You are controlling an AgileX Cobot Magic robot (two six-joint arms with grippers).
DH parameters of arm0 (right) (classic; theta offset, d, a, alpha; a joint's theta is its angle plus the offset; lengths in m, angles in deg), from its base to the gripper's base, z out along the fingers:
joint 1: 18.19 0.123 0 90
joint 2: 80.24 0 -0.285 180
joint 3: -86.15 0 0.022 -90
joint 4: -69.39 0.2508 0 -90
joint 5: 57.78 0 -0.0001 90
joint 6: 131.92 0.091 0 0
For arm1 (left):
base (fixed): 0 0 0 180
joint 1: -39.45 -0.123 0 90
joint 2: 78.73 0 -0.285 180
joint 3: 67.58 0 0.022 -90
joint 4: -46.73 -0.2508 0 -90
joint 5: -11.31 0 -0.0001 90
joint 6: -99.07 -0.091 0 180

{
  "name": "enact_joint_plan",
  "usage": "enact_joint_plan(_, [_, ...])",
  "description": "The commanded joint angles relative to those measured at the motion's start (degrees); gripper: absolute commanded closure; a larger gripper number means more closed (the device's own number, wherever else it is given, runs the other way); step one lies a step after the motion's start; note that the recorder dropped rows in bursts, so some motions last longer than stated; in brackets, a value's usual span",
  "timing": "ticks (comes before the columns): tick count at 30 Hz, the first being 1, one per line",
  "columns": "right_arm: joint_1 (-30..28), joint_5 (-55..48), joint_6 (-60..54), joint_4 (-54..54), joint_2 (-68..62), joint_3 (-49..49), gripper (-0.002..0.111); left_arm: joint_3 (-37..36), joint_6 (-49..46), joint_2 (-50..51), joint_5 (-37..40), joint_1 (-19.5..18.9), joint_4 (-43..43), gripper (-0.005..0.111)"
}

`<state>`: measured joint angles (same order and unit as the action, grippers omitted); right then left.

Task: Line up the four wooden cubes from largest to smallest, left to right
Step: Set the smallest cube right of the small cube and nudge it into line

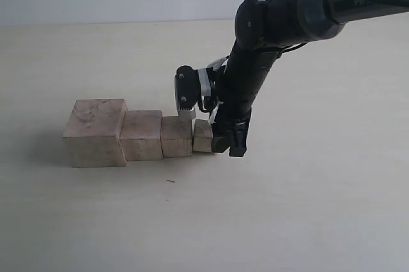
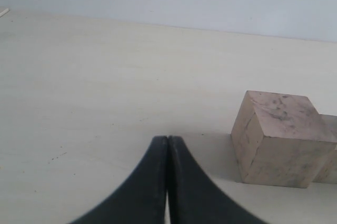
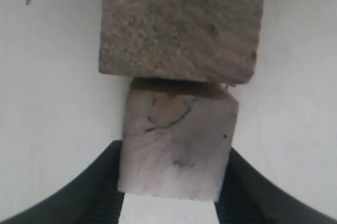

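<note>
On the table (image 1: 307,208), four cubes (image 1: 144,135) form a row, biggest leftmost, with the right gripper (image 1: 220,143) at the smallest cube (image 1: 202,136), rightmost. The left wrist view shows the left gripper (image 2: 168,148) closed and empty. In the right wrist view, fingers (image 3: 100,192) clamp the smallest cube's sides.

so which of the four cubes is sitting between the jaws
The smallest cube, at the row's right end; the jaws touch its two sides and no other cube.
</note>
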<state>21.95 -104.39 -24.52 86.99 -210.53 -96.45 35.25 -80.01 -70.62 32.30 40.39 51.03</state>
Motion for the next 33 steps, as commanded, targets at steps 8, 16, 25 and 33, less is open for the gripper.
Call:
enact_joint_plan(8, [-0.2, 2.36, 5.19, 1.5, 0.9, 0.04, 0.041, -0.04, 0.17, -0.32, -0.47, 0.35, -0.16, 0.107])
enact_joint_plan(16, [-0.2, 1.74, 18.08, -6.45, 5.61, 0.04, 0.041, -0.04, 0.17, -0.32, -0.47, 0.35, -0.16, 0.107])
enact_joint_plan(25, [-0.2, -3.95, 26.69, -12.14, 6.74, 0.04, 0.044, -0.04, 0.17, -0.32, -0.47, 0.35, -0.16, 0.107])
enact_joint_plan(33, [-0.2, 0.06, 26.78, -13.61, 1.57, 0.04, 0.049, -0.04, 0.17, -0.32, -0.47, 0.35, -0.16, 0.107])
